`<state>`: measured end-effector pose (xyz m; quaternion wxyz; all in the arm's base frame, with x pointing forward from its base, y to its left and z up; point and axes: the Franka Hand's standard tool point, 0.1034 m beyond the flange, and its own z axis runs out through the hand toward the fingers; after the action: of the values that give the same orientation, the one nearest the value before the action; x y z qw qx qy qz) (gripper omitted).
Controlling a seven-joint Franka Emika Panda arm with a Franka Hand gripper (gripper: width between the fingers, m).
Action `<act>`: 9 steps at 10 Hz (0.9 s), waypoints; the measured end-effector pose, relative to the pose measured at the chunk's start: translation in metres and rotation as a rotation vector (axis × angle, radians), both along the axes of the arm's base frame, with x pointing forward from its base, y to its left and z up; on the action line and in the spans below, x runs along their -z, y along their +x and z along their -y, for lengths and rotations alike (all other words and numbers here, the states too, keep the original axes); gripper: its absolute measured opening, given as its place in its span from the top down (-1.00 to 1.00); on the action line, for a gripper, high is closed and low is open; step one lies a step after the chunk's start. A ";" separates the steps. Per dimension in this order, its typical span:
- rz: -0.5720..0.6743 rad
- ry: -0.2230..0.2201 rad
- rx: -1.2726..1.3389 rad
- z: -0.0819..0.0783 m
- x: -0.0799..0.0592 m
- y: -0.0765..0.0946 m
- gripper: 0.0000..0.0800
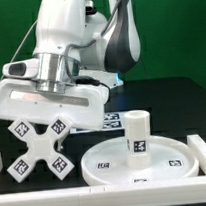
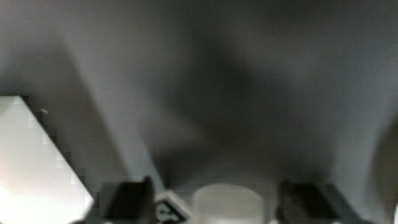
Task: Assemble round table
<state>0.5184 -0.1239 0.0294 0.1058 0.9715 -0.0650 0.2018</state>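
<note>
White cross-shaped foot [image 1: 39, 148] sits within the gripper [image 2: 221, 200], whether clamped or loose I cannot tell

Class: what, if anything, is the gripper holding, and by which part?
The gripper appears to hold the cross-shaped foot upright, by its middle; the contact is hidden.

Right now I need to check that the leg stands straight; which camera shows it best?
The exterior view: the leg stands upright on the disc, whole and sharp. The wrist view is dark and blurred; I cannot make out the leg there.
</note>
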 end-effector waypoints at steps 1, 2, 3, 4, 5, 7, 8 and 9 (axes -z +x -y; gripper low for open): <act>0.000 0.000 0.000 0.000 0.000 0.000 -0.10; 0.000 0.000 0.000 0.000 0.000 0.000 -0.49; -0.001 0.001 0.000 0.000 0.000 -0.001 -0.58; -0.010 0.012 0.002 -0.001 -0.006 -0.004 -0.58; -0.010 0.023 0.007 0.000 -0.017 -0.008 -0.62; -0.042 0.067 0.005 -0.002 -0.033 -0.004 -0.62; -0.061 0.099 0.005 -0.004 -0.044 0.006 -0.62; -0.060 0.110 -0.004 -0.005 -0.052 0.023 -0.62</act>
<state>0.5413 -0.1192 0.0816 0.0535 0.9817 -0.0709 0.1687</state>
